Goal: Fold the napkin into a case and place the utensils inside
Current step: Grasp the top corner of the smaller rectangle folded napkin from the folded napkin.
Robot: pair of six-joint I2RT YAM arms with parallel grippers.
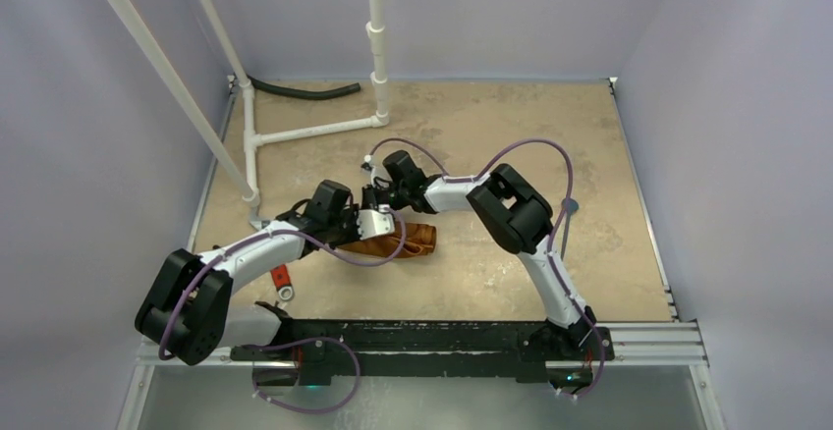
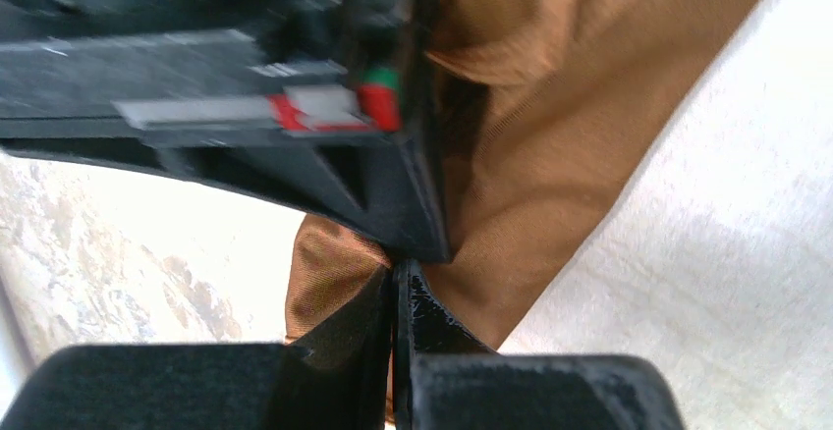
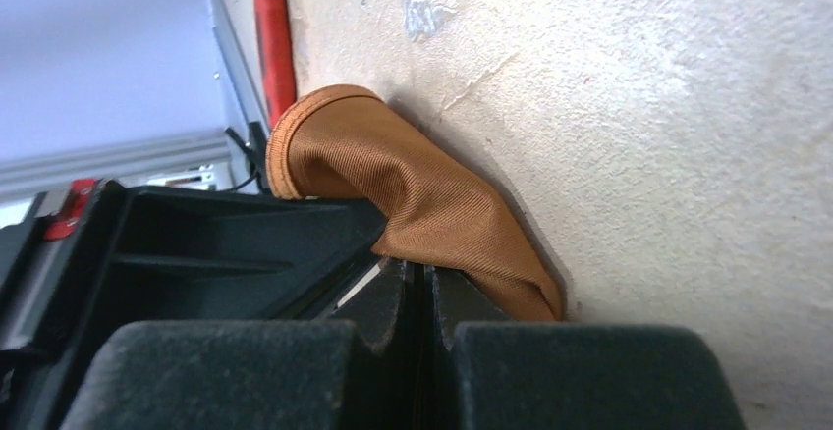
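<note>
Near the middle of the table [image 1: 511, 126], a little toward its near edge, the left gripper [image 2: 398, 288] and right gripper [image 3: 424, 278] meet tip to tip. Each has its jaws pressed together on a pinch of the napkin [image 1: 411, 241], which lies bunched beneath them. The cloth looks light, limp and slightly slick, so thin pinches may slip. Its hem or corners seem the surest hold.
</note>
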